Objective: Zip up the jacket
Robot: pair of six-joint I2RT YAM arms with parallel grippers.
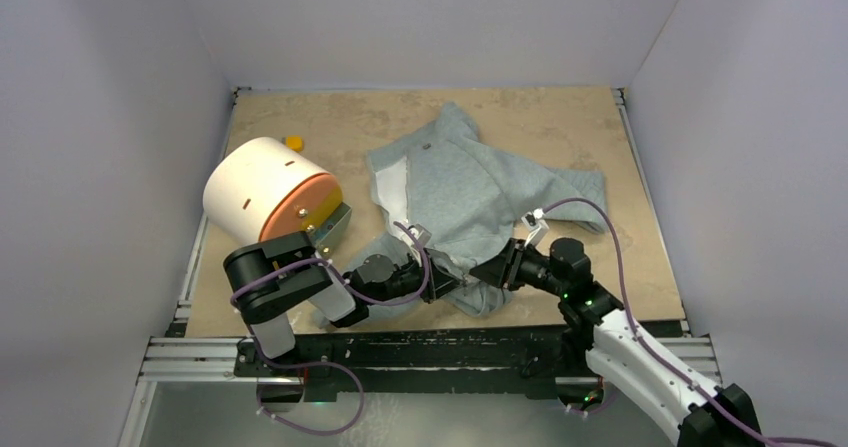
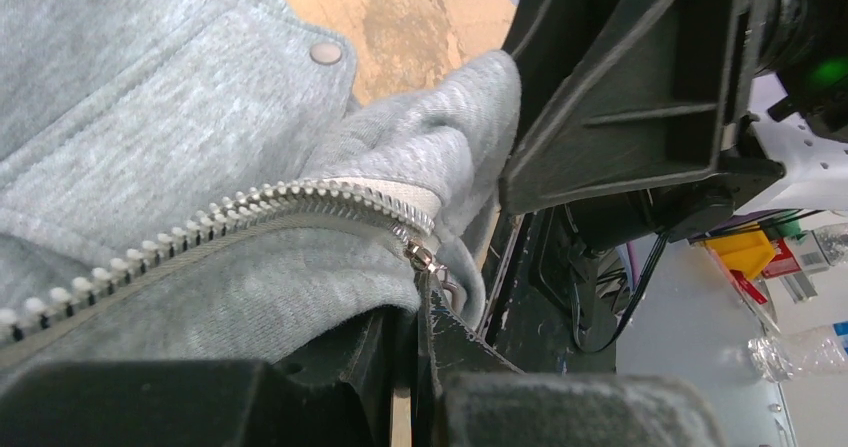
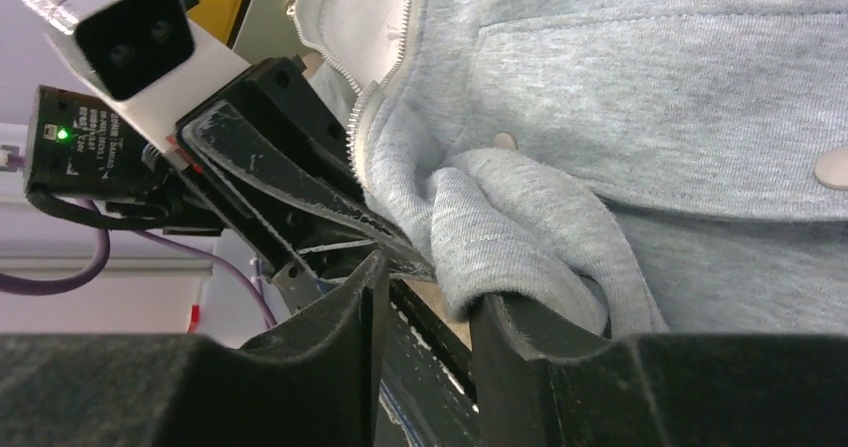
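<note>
The light grey jacket (image 1: 470, 182) lies on the tan table, its front partly open and showing white lining. My left gripper (image 1: 447, 279) is at its bottom hem, shut on the jacket (image 2: 150, 117) right below the metal zipper slider (image 2: 424, 258). White zipper teeth (image 2: 200, 222) run up to the left from there. My right gripper (image 1: 487, 270) sits just right of it. In the right wrist view, the right gripper (image 3: 425, 287) is open with nothing between its fingers. One finger (image 3: 520, 317) lies under a fold of the jacket (image 3: 650, 87).
A large white cylinder with an orange end (image 1: 268, 192) lies at the table's left, with a small yellow object (image 1: 293, 142) behind it. White walls enclose three sides. A metal rail (image 1: 430, 347) runs along the near edge.
</note>
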